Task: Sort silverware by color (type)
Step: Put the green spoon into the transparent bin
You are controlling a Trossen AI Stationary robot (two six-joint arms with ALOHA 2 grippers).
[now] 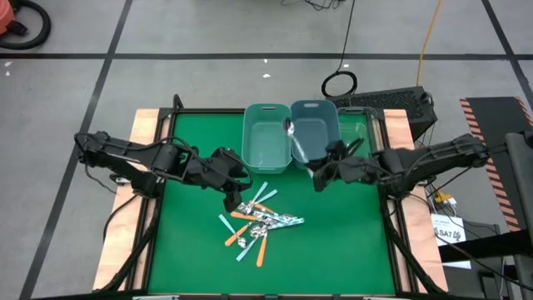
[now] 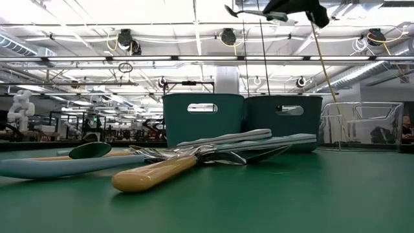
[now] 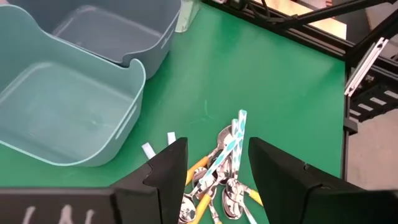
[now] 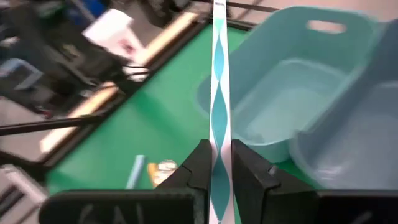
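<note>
Several spoons (image 1: 260,222) with orange, light blue and teal-patterned handles lie piled on the green mat; the pile also shows in the low view (image 2: 194,155). My left gripper (image 1: 231,197) hangs part open well above the pile's left end, and in the left wrist view (image 3: 217,177) the spoons (image 3: 219,163) lie between and below its fingers. My right gripper (image 1: 319,177) is shut on a spoon with a teal-and-white handle (image 4: 219,93), raised near the bins. The spoon's metal bowl (image 1: 289,127) is over the two bins' shared edge. My right gripper pinches the spoon's teal-and-white handle (image 4: 219,146) between its two fingers, toward the handle's free end. The handle runs straight out ahead of the fingers, along them, toward the bins. The spoon is lifted clear of the mat, high in the low view (image 2: 249,13).
A light teal bin (image 1: 250,150) and a darker teal bin (image 1: 333,125) stand side by side at the mat's far middle. A clear container (image 1: 358,133) is to their right. Bare green mat (image 1: 350,233) lies right of the pile.
</note>
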